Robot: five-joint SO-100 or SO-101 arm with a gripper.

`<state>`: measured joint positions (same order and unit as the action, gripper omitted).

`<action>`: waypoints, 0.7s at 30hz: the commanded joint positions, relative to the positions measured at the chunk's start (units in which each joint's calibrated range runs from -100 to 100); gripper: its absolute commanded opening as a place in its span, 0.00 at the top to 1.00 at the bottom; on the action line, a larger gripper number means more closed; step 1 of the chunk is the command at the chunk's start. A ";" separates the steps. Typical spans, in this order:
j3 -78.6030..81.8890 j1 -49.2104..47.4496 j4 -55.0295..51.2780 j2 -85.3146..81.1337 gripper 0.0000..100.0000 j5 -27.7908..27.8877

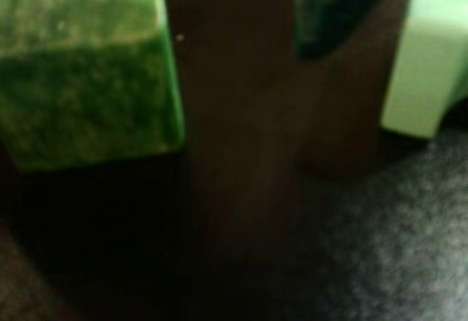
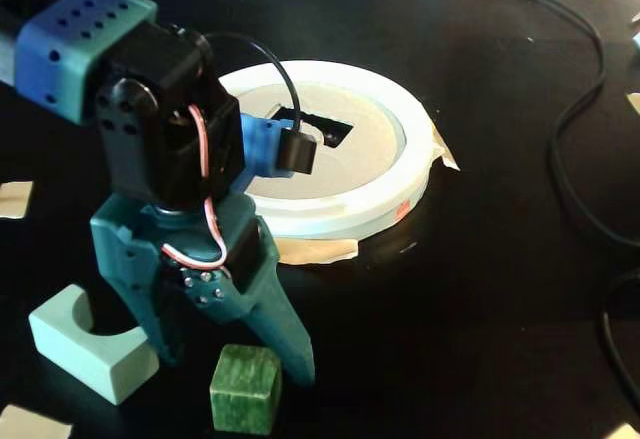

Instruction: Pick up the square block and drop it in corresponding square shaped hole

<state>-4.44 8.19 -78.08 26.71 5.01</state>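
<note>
The square block point(image 2: 245, 389) is a green cube on the black table at the bottom of the fixed view. It fills the left of the blurred wrist view point(image 1: 88, 72). My teal gripper point(image 2: 235, 364) is open and low over the table, one finger on each side of the cube, not closed on it. Only one dark finger point(image 1: 329, 14) shows in the wrist view, right of the cube. The white round board point(image 2: 400, 174) lies behind the arm; its square hole point(image 2: 330, 131) is partly hidden by the wrist.
A mint block with a round notch point(image 2: 85, 349) lies left of the gripper; in the wrist view point(image 1: 424, 72) it is at the right. Black cables point(image 2: 580, 109) run along the right side. Tan tape pieces point(image 2: 315, 249) lie by the board's edge.
</note>
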 commanded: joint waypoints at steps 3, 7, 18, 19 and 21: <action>-4.39 0.05 0.56 -0.33 0.19 0.34; -4.39 0.17 0.56 -0.33 0.36 0.34; -4.39 0.17 0.56 -0.33 0.61 0.10; -4.39 0.17 0.56 -0.33 0.62 0.10; -4.39 0.17 0.56 -0.33 0.64 0.00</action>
<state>-4.44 8.19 -78.08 26.71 5.05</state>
